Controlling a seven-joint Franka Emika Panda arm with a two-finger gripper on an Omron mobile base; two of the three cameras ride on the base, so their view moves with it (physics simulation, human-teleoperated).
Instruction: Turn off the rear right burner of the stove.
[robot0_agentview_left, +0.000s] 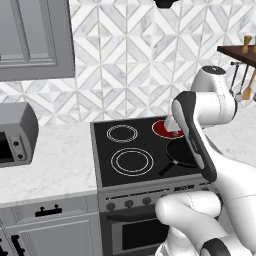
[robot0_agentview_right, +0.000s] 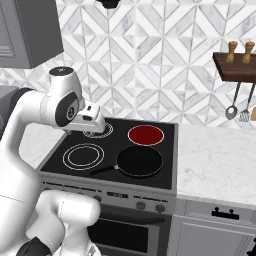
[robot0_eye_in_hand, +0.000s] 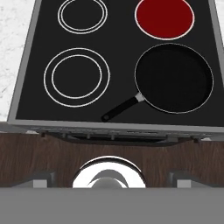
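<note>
The rear right burner (robot0_eye_in_hand: 165, 18) glows red behind the frying pan (robot0_eye_in_hand: 174, 78) on the stove (robot0_eye_in_hand: 35, 65). The end effector (robot0_eye_in_hand: 111, 183) hangs above, fingers wide, holding nothing. It should drop to the front knobs (robot0_agentview_right: 141, 205) and choose the matching one carefully.

Kitchen: stove (robot0_agentview_right: 60, 159), tiled backsplash (robot0_agentview_right: 150, 60)
</note>
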